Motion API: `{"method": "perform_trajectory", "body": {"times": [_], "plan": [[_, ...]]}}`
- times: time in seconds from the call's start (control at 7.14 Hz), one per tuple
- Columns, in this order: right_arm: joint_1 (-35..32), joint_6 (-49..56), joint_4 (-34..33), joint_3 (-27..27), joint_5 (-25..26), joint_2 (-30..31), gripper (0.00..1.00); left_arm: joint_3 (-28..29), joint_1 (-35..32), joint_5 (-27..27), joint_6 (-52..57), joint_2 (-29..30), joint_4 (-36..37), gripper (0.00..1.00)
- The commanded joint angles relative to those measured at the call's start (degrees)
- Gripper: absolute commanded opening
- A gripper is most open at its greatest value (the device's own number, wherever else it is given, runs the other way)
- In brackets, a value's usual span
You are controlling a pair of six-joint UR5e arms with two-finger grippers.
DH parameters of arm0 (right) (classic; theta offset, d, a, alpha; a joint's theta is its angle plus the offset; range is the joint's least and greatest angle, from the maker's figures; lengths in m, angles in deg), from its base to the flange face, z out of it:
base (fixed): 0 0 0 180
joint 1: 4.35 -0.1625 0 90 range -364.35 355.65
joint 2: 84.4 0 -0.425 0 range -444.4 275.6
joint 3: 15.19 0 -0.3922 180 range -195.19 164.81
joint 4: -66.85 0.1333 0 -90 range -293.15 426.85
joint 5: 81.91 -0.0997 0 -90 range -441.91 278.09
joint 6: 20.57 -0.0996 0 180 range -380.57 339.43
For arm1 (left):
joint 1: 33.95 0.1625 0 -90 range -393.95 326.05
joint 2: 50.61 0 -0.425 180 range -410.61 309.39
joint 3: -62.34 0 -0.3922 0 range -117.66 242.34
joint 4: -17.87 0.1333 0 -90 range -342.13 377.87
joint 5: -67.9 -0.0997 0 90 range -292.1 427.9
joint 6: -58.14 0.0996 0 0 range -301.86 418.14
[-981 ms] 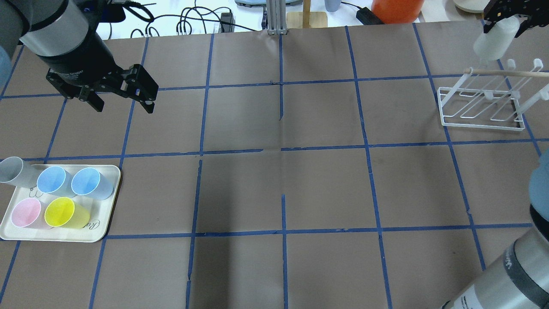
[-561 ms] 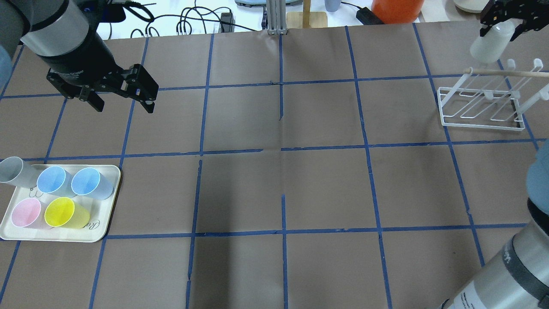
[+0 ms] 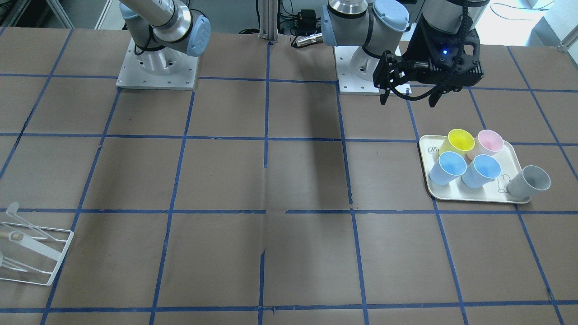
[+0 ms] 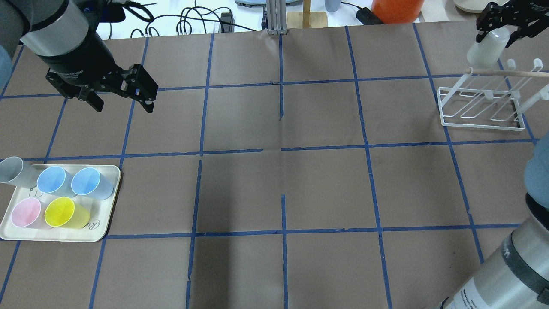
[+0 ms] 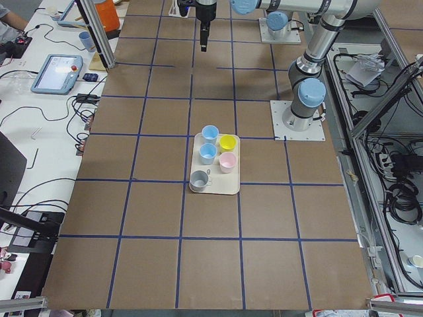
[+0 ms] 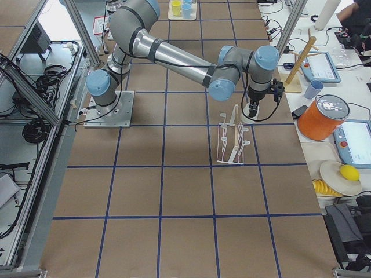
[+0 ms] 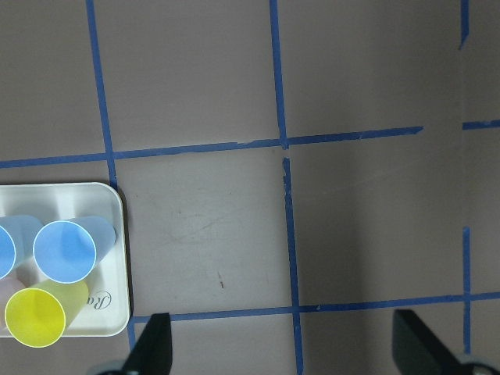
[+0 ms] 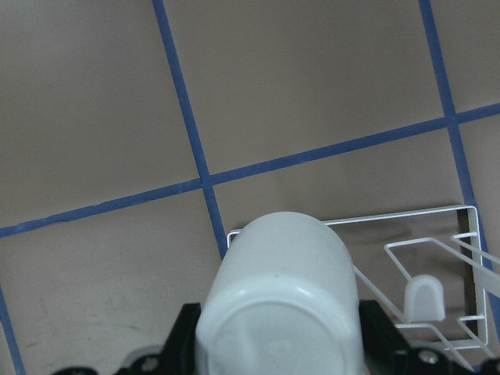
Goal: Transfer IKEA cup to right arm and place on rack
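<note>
Checked overhead view against a second back: found right gripper (image 4: pixel 497 33) and cup (image 4: pixel 484 49) shifted slightly sideways, toward the rack end nearer the left gripper. Could not read any height change. Confirmed fingers clamped on the cup near its base, mouth pointing away from the wrist and down toward the table. Taken to mean hand-over done and placing step under way, with lowering at the rack not yet finished.

From right wrist view: found corner of rack (image 4: pixel 480 126) just beyond the cup's far end, and one capped prong (image 8: pixel 424 297) off to one side of the cup, not under it. Already at the rack.

Noted wooden rod (image 4: pixel 510 73) lying across the prong tops, below and just beside the cup. Judged the main obstruction: could catch the rim on descent.

Found left gripper (image 4: pixel 124 107) unchanged: parted, empty, well apart from the right one. Logged tray (image 4: pixel 64 235) with remaining cups below and to one side of its fingers, grey cup (image 4: pixel 13 169) tilted at the tray's corner.
</note>
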Motion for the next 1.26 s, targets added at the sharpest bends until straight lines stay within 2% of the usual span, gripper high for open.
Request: {"method": "perform_trajectory", "body": {"times": [0.0, 0.14, 0.28, 0.56, 1.12], "plan": [[0.0, -0.2, 0.2, -0.4, 0.0, -0.8, 0.47, 0.0, 0.0, -0.1, -0.1, 0.1, 0.0, 1.0], [0.0, -0.2, 0.2, -0.4, 0.1, -1.0, 0.52, 0.0, 0.0, -0.1, 0.0, 0.0, 0.0, 1.0], [0.0, -0.2, 0.4, -0.5, 0.1, -1.1, 0.65, 0.0, 0.0, -0.1, 0.0, 0.1, 0.0, 1.0], [0.0, -0.2, 0.8, -0.6, 0.1, -1.1, 0.98, 0.0, 0.0, -0.1, 0.0, 0.0, 0.0, 1.0], [0.0, -0.3, 1.8, 0.7, 0.4, -0.3, 1.0, 0.0, 0.0, -0.1, 0.0, 0.1, 0.0, 1.0]]}}
